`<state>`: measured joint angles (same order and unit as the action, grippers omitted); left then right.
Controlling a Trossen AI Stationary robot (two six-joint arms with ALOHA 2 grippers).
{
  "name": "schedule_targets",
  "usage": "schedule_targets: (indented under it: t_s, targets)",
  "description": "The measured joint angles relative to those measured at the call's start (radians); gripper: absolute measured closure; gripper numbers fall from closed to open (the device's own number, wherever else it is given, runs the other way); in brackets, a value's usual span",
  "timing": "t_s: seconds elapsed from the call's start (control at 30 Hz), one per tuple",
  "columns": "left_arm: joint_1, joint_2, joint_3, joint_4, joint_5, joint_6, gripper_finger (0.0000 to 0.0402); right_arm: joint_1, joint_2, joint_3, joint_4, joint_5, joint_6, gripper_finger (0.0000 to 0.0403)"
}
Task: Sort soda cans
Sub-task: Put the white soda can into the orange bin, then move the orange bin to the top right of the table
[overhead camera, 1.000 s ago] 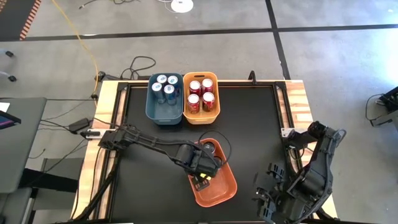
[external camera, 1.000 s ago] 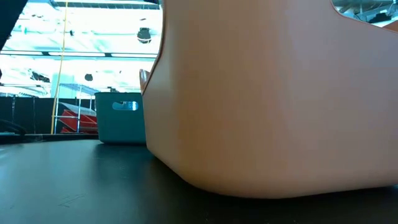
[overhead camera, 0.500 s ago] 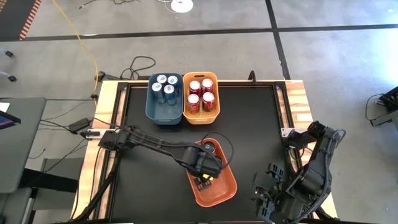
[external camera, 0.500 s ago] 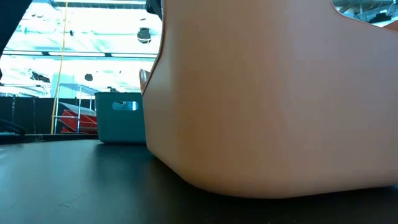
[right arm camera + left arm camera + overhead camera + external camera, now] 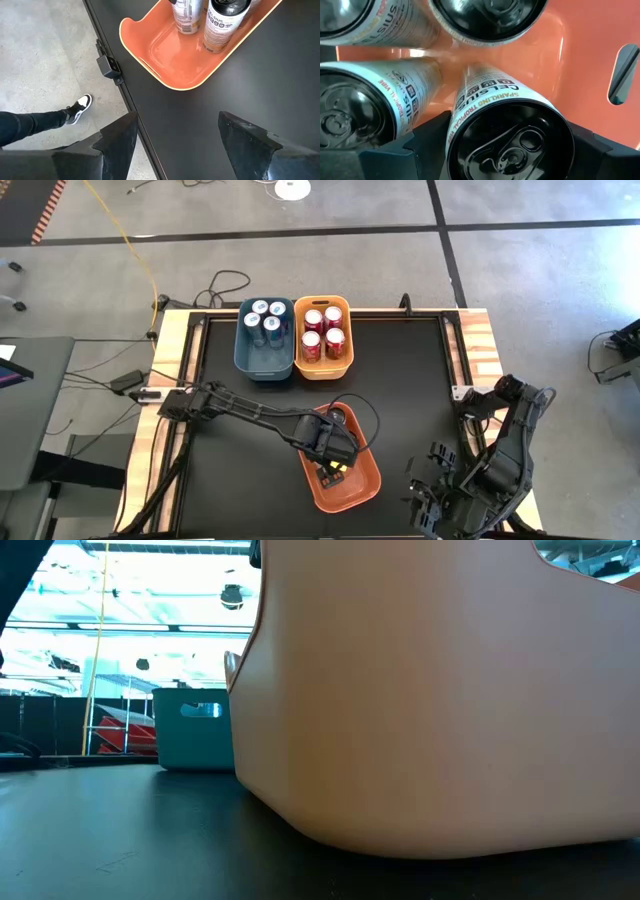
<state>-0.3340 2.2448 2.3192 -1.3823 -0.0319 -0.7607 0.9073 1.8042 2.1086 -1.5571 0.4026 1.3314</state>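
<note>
Two fingers of the right gripper (image 5: 175, 140) stand wide apart and empty, parked at the near table edge, beside the salmon bin (image 5: 372, 480) on its right, probably to leave that bin free for the other arm.

Inside the salmon bin, the left gripper (image 5: 328, 465) reaches straight down, its fingers either side of one dark can (image 5: 510, 145) standing upright on the bin floor. I cannot tell whether they clamp it or clear it. Three more dark cans (image 5: 355, 115) crowd close around it, so there is little side room, and lifting straight up looks like the safest way out.

Well beyond the salmon bin, at the far table edge, the blue bin (image 5: 265, 362) holds four blue cans (image 5: 268, 320). Touching it, the yellow-orange bin (image 5: 325, 368) holds four red cans (image 5: 323, 332). Each colour has its own bin, and bare black table lies between.
</note>
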Motion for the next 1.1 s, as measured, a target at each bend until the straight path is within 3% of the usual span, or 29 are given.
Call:
schedule_targets:
  t_s: [0.7, 0.9, 1.0, 1.1]
  targets:
    - [0.002, -0.010, 0.000, 0.008, -0.091, 0.016, 0.0109, 0.000, 0.000, 0.000, -0.004, -0.001, 0.007, 0.0112]
    - [0.002, -0.086, 0.000, 0.001, -0.096, 0.043, 0.0109, -0.018, -0.001, -0.007, -0.011, 0.063, 0.030, 0.0112]
    - [-0.005, -0.138, 0.000, -0.002, -0.131, 0.043, 0.0109, -0.058, -0.001, -0.007, 0.001, 0.062, 0.036, 0.0112]
    - [-0.022, -0.205, 0.000, -0.026, -0.239, 0.040, 0.0109, -0.098, -0.001, -0.007, -0.014, 0.061, 0.064, 0.0112]
